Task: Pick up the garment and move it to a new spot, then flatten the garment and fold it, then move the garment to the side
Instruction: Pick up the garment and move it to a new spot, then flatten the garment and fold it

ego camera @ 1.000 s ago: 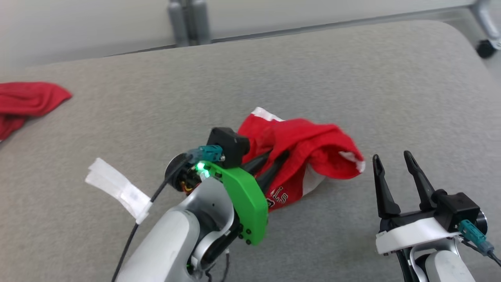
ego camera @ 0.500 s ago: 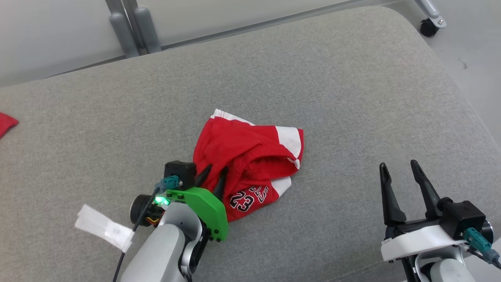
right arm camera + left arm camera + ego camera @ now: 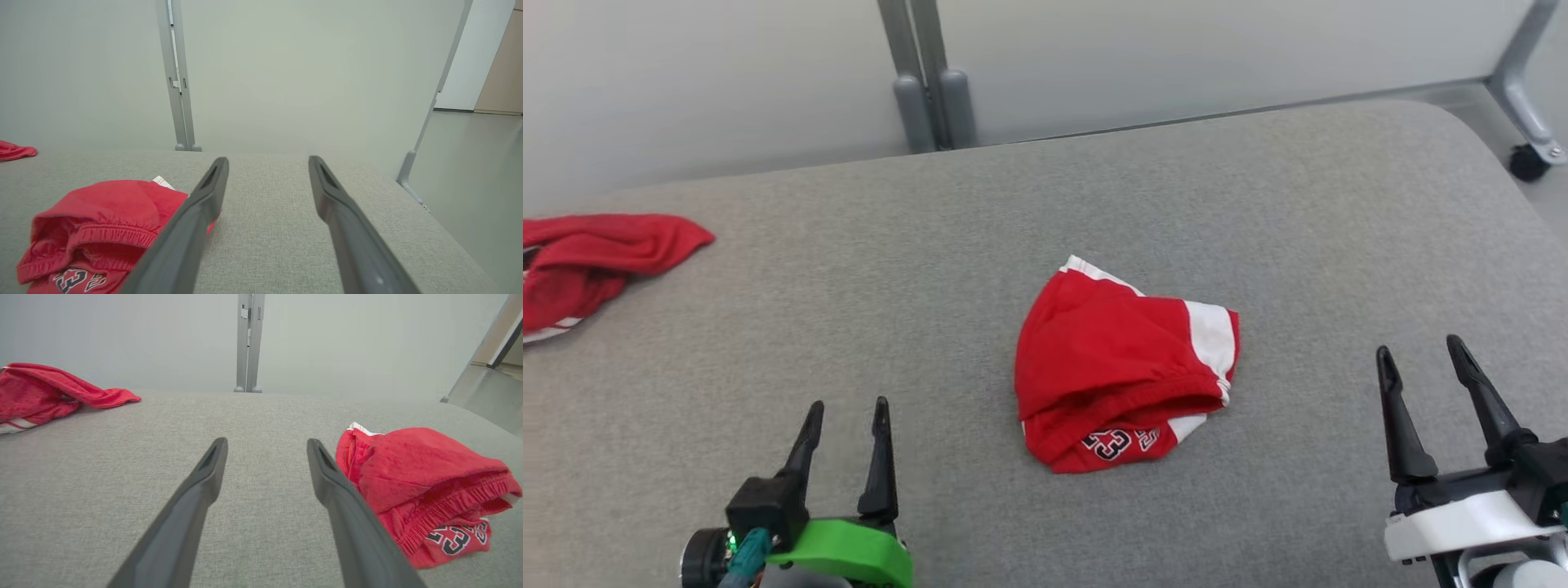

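jaws spread empty on left gripper (image 3: pixel 848 403) and right gripper (image 3: pixel 1418 345); red garment (image 3: pixel 1119 367) lies between.

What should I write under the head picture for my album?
Crumpled red shorts lie on the grey table, between the open left gripper and the open right gripper.

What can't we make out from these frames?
- Head view: the print on the garment is partly tucked under a fold at its near edge, so the lettering is only partly readable.
- Head view: the second red cloth is cut off by the left edge, so its full shape is unknown.
- Right wrist view: part of the garment is hidden behind a finger of the right gripper.
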Motion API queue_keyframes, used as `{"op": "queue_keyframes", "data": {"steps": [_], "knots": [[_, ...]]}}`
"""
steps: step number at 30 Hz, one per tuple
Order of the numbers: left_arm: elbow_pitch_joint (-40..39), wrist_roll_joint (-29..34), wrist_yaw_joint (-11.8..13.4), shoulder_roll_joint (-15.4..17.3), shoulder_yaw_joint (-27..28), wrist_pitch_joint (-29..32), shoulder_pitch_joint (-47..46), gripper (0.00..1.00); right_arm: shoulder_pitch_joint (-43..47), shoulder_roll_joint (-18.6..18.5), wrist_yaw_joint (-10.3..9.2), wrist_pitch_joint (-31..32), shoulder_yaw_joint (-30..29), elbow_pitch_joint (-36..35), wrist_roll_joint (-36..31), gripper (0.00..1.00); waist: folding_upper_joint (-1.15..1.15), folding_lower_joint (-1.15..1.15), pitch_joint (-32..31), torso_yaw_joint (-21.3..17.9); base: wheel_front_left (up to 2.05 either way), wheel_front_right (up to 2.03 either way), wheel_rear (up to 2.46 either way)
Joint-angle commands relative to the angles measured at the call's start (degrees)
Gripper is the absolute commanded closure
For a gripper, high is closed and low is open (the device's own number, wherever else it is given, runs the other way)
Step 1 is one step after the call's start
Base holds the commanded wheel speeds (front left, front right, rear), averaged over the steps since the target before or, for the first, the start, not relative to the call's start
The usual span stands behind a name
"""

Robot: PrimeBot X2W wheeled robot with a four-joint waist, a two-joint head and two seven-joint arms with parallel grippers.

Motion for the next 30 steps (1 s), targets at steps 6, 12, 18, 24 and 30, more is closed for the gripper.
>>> {"op": "queue_keyframes", "data": {"steps": [6, 12, 18, 24, 30], "knots": [[-5.4, 5.2, -3.9, 1.0, 7.6, -0.3, 8.0, 0.0, 2.8, 0.0, -0.02, -0.2, -2.4, 1.4, -0.8, 0.0, 0.0, 0.0, -5.9, 11.2, 0.0, 0.0, 0.0], [-6.3, 9.0, -10.5, -1.8, 14.1, -0.3, 12.0, 0.0, 5.1, 2.6, -0.02, -0.2, -4.8, 4.9, -1.1, 0.0, 0.0, 0.0, -5.9, 12.2, 0.0, 0.0, 0.0], [-5.9, 12.0, -14.1, -4.3, 18.5, -0.4, 13.4, 0.0, 5.9, 4.1, -0.02, -0.2, -5.9, 7.9, -2.0, 0.0, 0.0, 0.0, -5.7, 10.9, 0.0, 0.0, 0.0], [-5.9, 13.6, -15.3, -5.5, 20.4, -0.4, 12.4, 0.0, 5.1, 4.6, -0.02, -0.2, -6.1, 8.1, -1.9, 0.0, 0.0, 0.0, -5.7, 10.0, 0.0, 0.0, 0.0], [-6.0, 14.3, -15.7, -5.9, 21.2, -0.4, 12.0, 0.0, 4.4, 4.6, -0.02, -0.2, -5.8, 8.1, -2.2, 0.0, 0.0, 0.0, -5.5, 9.4, 0.0, 0.0, 0.0]]}}
